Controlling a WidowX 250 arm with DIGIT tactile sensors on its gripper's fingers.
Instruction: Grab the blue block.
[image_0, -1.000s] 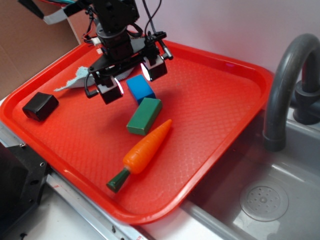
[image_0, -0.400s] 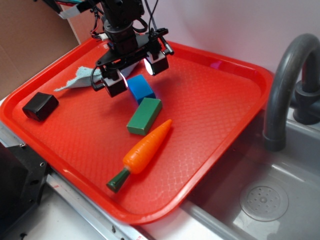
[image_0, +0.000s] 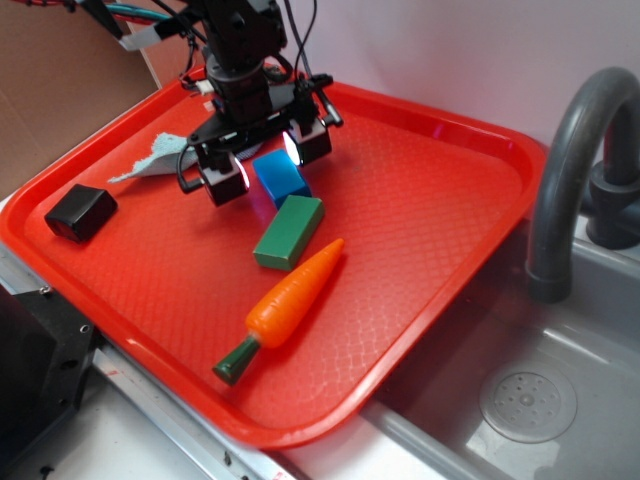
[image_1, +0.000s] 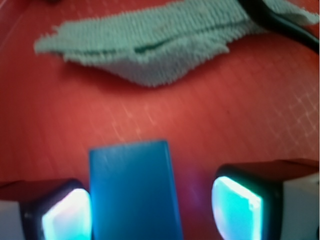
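The claw (image_0: 262, 162) hangs spread wide over the blue block (image_0: 280, 177), one finger on each side, so closing should pinch it. The green block (image_0: 288, 231) lies just in front of the blue one.

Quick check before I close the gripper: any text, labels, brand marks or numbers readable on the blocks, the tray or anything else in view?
None can be read in either view.
The blue block, green block, black block, toy carrot and red tray show plain faces.
The gripper and faucet carry no visible markings.
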